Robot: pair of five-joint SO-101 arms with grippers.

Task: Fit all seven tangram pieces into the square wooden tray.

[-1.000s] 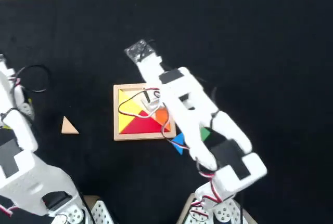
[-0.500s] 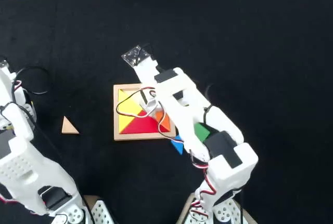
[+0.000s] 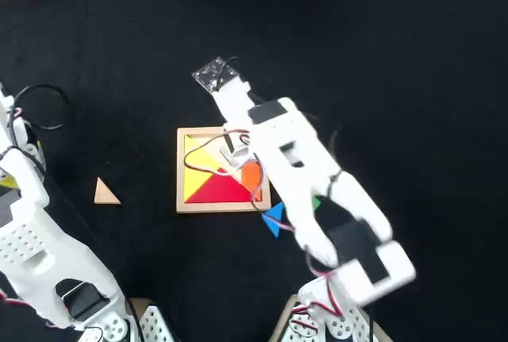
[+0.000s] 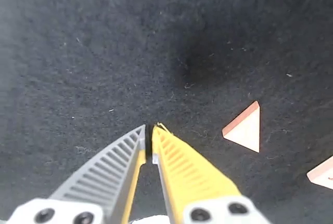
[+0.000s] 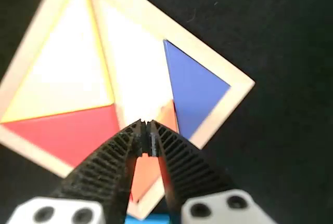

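Jaws pressed together on both arms, right over tray (image 5: 218,67), blue piece (image 5: 192,86) inside it, left near tan triangle (image 4: 244,129)

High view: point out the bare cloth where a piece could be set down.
Bare cloth lies between the tan triangle and the tray, at its left rim, and over the wide stretch right of the right arm. Crowded: the tray's near right corner, where the blue triangle and green piece sit beside that arm.
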